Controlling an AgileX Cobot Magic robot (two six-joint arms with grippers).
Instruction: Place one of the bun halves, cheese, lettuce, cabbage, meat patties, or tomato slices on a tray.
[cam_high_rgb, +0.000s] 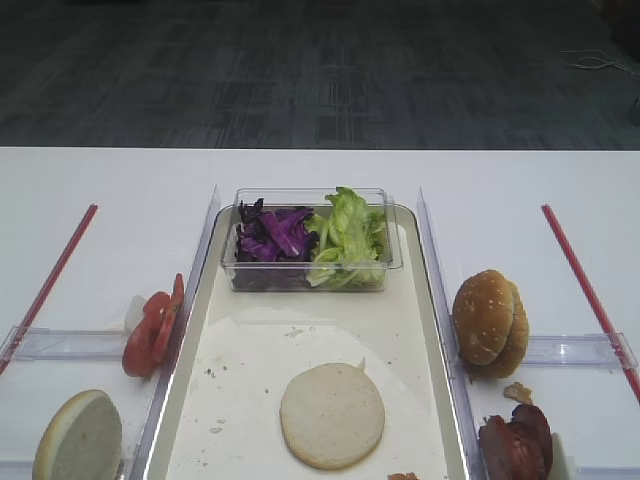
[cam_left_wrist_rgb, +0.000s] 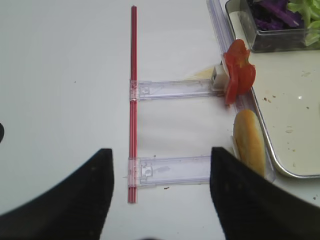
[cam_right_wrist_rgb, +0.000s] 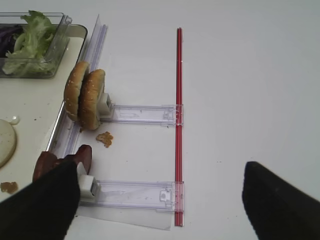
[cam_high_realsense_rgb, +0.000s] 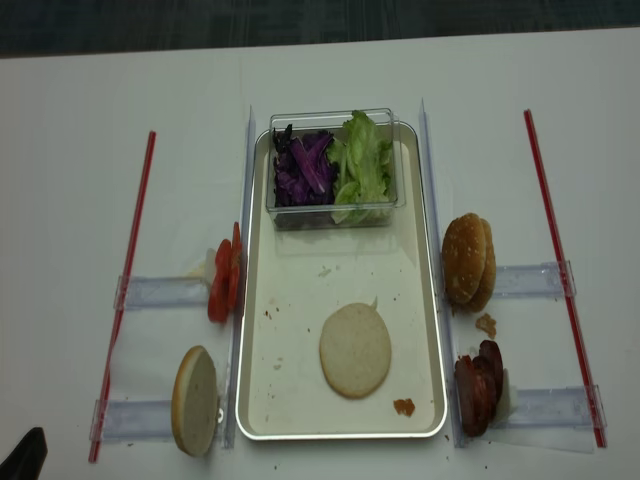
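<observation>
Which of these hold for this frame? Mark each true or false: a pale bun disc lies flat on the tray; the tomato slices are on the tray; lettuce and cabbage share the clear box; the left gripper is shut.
1. The pale bun disc lies flat on the tray: true.
2. The tomato slices are on the tray: false, they stand outside its left edge.
3. The lettuce and cabbage share the clear box: true.
4. The left gripper is shut: false, its jaws stand wide apart, holding nothing.

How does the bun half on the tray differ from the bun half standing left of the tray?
The bun half on the tray lies flat, its pale face up; the bun half left of the tray stands on edge, off the tray. The first shows only its cream face; the second also shows a golden crust in the left wrist view. Both are round and pale-faced.
</observation>
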